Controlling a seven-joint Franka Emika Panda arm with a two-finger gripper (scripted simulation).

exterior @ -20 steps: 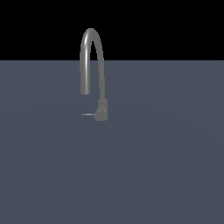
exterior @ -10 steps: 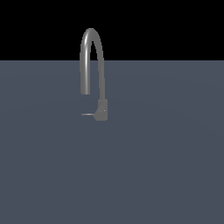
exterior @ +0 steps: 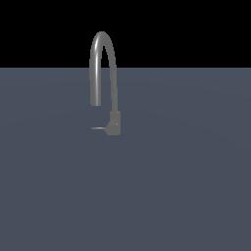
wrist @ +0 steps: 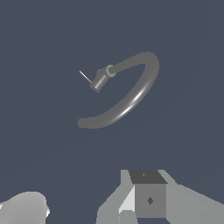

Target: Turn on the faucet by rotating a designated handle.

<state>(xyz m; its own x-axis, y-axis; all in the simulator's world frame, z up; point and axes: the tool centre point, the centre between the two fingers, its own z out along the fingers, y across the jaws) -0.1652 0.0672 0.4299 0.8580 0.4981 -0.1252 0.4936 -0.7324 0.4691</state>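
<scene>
Only the wrist view showed the gripper point(wrist: 94, 210), well apart from the faucet point(exterior: 114, 88) and handle point(exterior: 98, 128); the jaws' opening could not be told.

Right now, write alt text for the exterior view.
A slim grey faucet with a tall inverted-U spout stands on a flat slate-grey surface against black. A thin handle sticks out from its blocky base toward the exterior view's left. No robot arm appears.

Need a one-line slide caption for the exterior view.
Slim grey gooseneck faucet with thin side handle on dark floor.
</scene>
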